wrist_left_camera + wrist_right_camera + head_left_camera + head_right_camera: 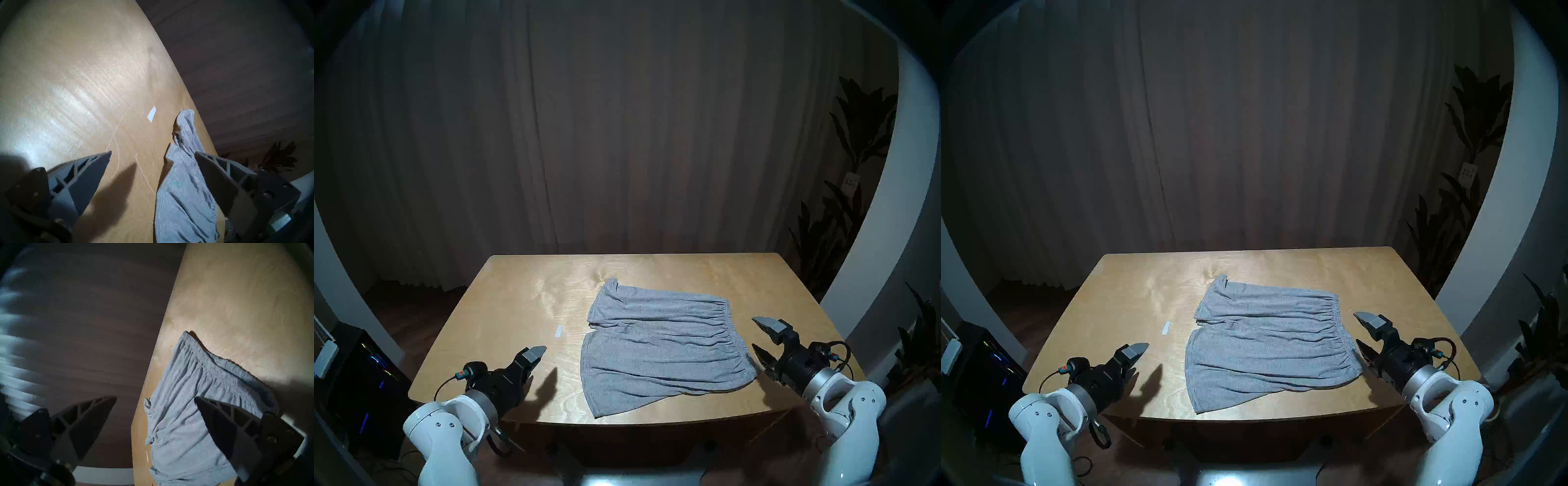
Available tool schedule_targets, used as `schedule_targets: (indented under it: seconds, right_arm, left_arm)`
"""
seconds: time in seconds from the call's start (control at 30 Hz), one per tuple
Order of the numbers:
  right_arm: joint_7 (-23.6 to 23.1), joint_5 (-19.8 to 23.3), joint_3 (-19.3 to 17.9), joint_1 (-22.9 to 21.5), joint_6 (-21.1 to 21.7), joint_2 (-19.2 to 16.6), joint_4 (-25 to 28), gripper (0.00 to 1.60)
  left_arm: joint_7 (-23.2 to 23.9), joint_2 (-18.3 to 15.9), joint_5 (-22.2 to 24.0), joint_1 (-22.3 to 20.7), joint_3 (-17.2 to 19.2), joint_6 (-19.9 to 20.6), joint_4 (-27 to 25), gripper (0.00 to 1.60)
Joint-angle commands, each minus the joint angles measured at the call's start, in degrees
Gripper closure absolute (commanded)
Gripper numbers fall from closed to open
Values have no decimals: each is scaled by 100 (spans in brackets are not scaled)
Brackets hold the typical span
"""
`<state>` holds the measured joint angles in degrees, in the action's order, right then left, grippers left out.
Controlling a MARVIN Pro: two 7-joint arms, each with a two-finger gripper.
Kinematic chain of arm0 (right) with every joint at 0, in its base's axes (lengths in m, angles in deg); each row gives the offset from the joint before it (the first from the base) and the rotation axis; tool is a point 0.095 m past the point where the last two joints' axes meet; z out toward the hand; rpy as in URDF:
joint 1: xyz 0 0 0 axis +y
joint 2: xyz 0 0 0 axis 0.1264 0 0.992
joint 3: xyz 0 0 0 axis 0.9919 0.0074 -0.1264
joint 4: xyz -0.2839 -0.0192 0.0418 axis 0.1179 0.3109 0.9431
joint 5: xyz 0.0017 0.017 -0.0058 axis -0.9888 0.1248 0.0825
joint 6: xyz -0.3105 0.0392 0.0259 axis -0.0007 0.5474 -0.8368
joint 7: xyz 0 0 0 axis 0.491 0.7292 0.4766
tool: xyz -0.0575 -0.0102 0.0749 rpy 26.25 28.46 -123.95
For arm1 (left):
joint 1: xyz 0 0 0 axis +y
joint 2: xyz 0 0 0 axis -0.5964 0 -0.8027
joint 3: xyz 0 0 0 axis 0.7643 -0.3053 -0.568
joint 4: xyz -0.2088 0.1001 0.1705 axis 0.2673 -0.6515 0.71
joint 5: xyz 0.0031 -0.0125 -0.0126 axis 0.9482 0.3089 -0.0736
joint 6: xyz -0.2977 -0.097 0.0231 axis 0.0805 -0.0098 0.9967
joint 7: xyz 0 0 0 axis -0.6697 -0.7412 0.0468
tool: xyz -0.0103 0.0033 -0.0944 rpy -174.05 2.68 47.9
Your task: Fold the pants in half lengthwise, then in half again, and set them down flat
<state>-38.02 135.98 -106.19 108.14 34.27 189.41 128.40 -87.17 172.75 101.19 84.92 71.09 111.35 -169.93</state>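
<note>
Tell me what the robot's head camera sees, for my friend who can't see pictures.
Grey pants lie spread flat and unfolded on a wooden table, waistband toward the right. An open left gripper and an open right gripper hover at either side, holding nothing. A dark curtain hangs behind.

No readable text, brand, number or sign in any view. Closest candidates: small white strip [558, 331] on the table [504, 298] is blank, also from the left wrist view. Pale plate [850, 183] among the plant leaves at right carries a few dark marks, too small to read. Orange tag [461, 374] on the cable at the left wrist shows a dark mark, not legible. Dark case [365, 373] on the floor at left shows only coloured lights, no lettering.
</note>
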Motion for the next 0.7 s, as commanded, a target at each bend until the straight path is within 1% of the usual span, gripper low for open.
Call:
schedule_targets:
  seconds: [0.0,0.33,0.5,0.53,0.57,0.67]
  right_arm:
    - [197,476,-66,77,-8,124,168,0]
    - [769,1060,-103,-47,-8,64,146,0]
    - [1112,1324,-99,-83,-8,53,94,0]
    - [1249,1421,-91,-74,-8,59,64,0]
    - [1249,1421,-91,-74,-8,59,64,0]
    - [1457,1572,-86,-72,-8,61,23,0]
  left_arm:
    - [7,105,113,50,-216,102,-196,0]
    - [-166,144,80,274,-554,297,-47,0]
    - [-311,121,83,322,-692,362,-95,0]
    - [-379,119,76,348,-729,381,-94,0]
    - [-379,119,76,348,-729,381,-94,0]
    - [-478,103,71,357,-786,381,-107,0]
